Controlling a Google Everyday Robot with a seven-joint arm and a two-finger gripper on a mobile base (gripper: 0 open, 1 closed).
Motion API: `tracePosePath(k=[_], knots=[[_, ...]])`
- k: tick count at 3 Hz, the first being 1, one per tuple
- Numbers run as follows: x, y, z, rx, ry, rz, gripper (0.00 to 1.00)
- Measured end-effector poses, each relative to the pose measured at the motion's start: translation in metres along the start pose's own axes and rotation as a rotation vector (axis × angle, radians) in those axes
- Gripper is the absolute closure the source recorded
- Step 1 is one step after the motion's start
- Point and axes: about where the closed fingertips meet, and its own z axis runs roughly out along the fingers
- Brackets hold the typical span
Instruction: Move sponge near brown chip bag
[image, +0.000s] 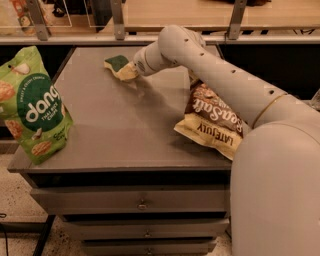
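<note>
Gripper (129, 70) fingers are clasping the sponge (118, 63); the brown chip bag (212, 120) is lying well right of the fingers, toward the counter (115, 135) front.

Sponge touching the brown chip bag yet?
Apart. Camera view shows bare tabletop between sponge and brown chip bag; gripper sits at the sponge.

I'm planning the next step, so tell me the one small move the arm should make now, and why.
Probably carry the sponge rightward and nearer the front, toward the brown chip bag. The gripper sits at the sponge near the far edge of the table, while the bag lies well apart at the right front.
</note>
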Motion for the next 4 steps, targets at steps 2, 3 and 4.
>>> tracePosePath(k=[2, 3, 4], knots=[[-0.024, -0.013, -0.025, 0.017, -0.025, 0.008, 1.0], [-0.03, -0.023, -0.052, 0.041, -0.03, 0.022, 1.0], [-0.03, -0.024, -0.081, 0.06, -0.015, 0.025, 1.0]])
